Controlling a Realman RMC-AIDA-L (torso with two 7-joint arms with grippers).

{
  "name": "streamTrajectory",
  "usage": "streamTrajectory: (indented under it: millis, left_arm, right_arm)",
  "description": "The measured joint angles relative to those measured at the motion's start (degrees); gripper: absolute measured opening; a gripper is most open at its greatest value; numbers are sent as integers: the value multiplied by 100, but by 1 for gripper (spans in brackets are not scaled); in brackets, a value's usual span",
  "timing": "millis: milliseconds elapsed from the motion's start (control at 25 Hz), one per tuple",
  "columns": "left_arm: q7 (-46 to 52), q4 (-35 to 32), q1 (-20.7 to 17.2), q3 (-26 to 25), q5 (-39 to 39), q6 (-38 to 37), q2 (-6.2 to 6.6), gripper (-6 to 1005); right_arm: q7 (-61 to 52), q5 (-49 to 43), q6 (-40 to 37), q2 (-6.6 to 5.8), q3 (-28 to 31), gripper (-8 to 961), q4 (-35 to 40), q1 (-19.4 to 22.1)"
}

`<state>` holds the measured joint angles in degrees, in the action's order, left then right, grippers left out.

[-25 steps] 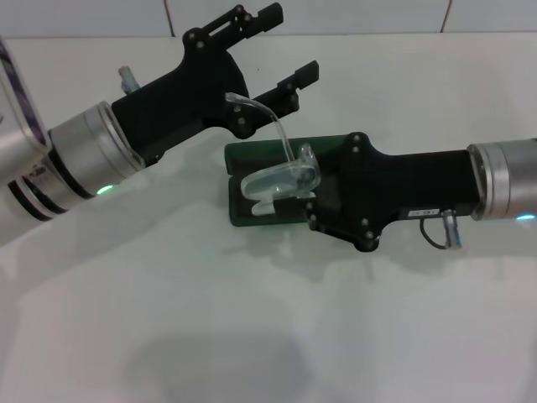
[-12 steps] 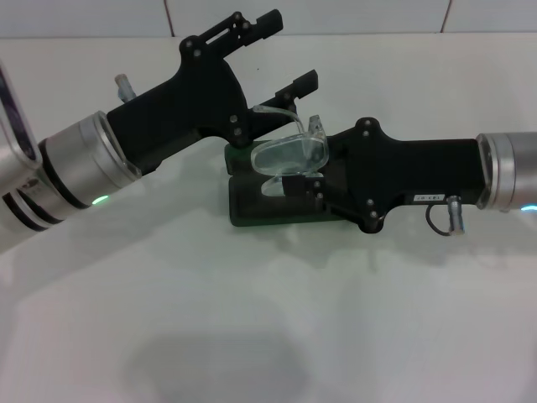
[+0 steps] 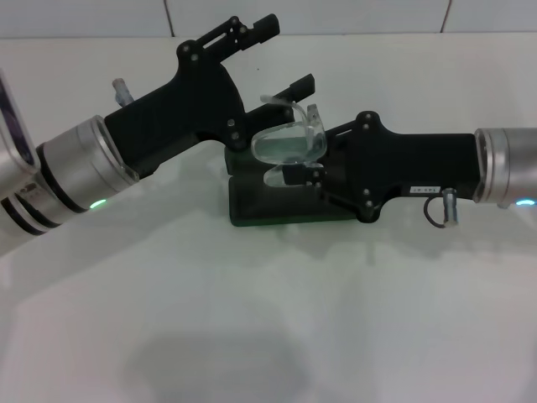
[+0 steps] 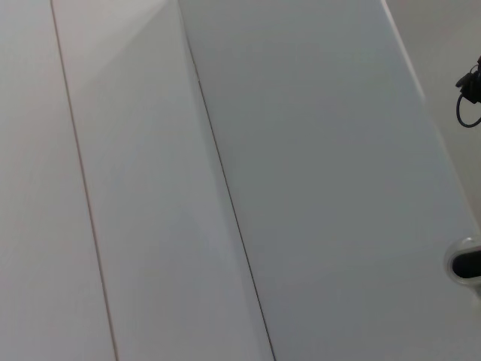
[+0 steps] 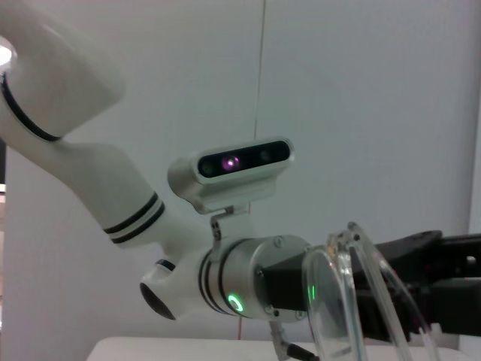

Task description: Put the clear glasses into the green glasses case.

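Clear glasses (image 3: 289,144): held up in the air above the green case, lens standing on its edge, thin arms folded toward the far edge of the bench. They are also seen close up in the right wrist view (image 5: 353,301).
Green glasses case (image 3: 260,206): laid open and flat on the bench, near the middle and a bit toward the far edge. Much of it is hidden by the two arms.
Right gripper (image 3: 304,175): reached in from the right edge, jaws clenched on the clear glasses at the lower rim.
Left gripper (image 3: 281,54): reached in from the left edge, jaws spread wide with nothing held, just behind the glasses.
Bench (image 3: 277,319): white and plain.
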<state>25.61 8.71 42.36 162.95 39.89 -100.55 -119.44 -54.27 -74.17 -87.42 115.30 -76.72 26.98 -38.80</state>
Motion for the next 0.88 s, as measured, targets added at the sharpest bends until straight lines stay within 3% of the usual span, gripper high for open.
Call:
streamTrajectory:
  millis: [280,480,680,880]
  left_arm:
    - [28,37,-9,-37,86,29,5,700]
    - [137,46,-241,-80,928,151,9,697]
    - [939,215,-457,-77,1913,604,74,696]
    - [1865,562,-532,-50,2125,1101,133,697]
  right_arm:
    - [-4,6,47,9,15,118,39,16]
    - [78,-92,233,-15,14,118,204,124]
    - [-351,-884,1272,63,-256,118,1451,673]
    - [-990,-1369,3205,58,-1609,119,2991,1332]
